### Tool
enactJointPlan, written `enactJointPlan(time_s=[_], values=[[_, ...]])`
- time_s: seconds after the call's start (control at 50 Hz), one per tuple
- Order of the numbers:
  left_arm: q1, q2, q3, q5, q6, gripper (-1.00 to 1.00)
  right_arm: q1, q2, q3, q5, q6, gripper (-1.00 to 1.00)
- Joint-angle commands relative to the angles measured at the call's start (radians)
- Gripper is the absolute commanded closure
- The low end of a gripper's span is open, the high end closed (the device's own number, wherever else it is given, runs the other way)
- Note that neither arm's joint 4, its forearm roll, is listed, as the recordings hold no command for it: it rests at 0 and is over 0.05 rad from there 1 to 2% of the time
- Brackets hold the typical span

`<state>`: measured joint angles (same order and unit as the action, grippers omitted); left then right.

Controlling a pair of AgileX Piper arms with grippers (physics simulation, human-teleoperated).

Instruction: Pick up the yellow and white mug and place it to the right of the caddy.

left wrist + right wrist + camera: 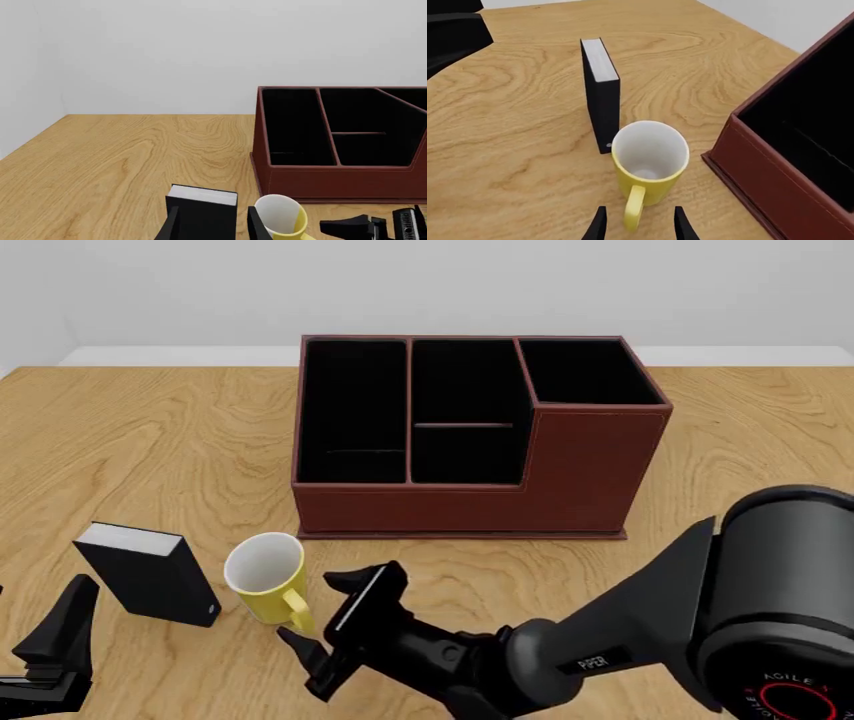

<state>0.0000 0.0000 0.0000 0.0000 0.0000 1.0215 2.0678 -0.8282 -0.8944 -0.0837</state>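
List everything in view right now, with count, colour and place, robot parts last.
yellow and white mug: one, yellow outside, white inside, upright on the table in front of the caddy's left end, handle toward the right tool.
caddy: one, reddish-brown with black-lined compartments, centre of the table.
black box: one, black with a white top, left of the mug.
table: one, light wood.
right tool: one, black, open, fingers either side of the mug's handle in the wrist view.
left tool: one, black, near left corner, open.

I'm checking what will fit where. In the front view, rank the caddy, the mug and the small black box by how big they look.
Largest to smallest:
1. The caddy, by far.
2. The small black box.
3. The yellow and white mug, only slightly smaller; both sit equally near the camera.
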Motion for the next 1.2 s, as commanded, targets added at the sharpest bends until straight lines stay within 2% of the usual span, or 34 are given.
enactJointPlan(time_s=[0.02,0.56,0.58,1.2], values=[[0.000,0.000,0.000,0.000,0.000,-1.00,-0.002,0.024,-0.025,0.008,0.004,-1.00],[0.000,0.000,0.000,0.000,0.000,-1.00,0.000,0.040,-0.056,0.027,-0.001,-1.00],[0.000,0.000,0.000,0.000,0.000,-1.00,-0.003,0.039,-0.055,0.026,-0.004,1.00],[0.000,0.000,0.000,0.000,0.000,-1.00,0.003,-0.004,-0.009,-0.007,-0.040,1.00]])
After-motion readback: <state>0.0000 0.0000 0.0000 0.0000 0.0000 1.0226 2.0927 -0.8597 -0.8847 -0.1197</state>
